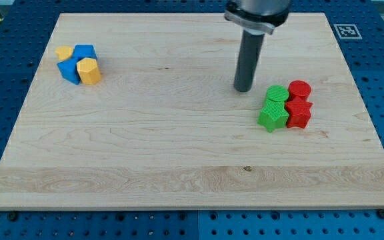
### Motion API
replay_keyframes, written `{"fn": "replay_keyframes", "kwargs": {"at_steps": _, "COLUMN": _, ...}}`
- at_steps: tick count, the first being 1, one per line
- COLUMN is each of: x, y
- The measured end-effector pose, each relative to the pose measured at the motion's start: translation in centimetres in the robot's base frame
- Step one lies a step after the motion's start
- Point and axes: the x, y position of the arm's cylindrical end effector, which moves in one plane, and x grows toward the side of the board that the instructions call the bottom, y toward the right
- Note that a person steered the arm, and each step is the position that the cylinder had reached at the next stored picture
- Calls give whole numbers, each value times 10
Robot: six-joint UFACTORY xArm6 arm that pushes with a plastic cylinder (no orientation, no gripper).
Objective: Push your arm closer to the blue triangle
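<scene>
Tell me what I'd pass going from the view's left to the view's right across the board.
Blue and yellow block cluster → my tip → green blocks → red blocks. Within the left cluster the blocks overlap, so I leave their order out.

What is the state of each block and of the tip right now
my tip: on the board, just left of the green and red blocks, far from the blue ones.
blue blocks: clustered at the view's top left, touching the yellow blocks.
green blocks: touching the red blocks at the view's right.
</scene>
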Motion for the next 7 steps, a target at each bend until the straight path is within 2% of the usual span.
{"fn": "replay_keyframes", "kwargs": {"at_steps": 4, "x": 36, "y": -247}}
{"fn": "replay_keyframes", "kwargs": {"at_steps": 5, "x": 36, "y": -317}}
{"fn": "replay_keyframes", "kwargs": {"at_steps": 6, "x": 17, "y": -374}}
{"fn": "replay_keyframes", "kwargs": {"at_steps": 7, "x": 7, "y": -379}}
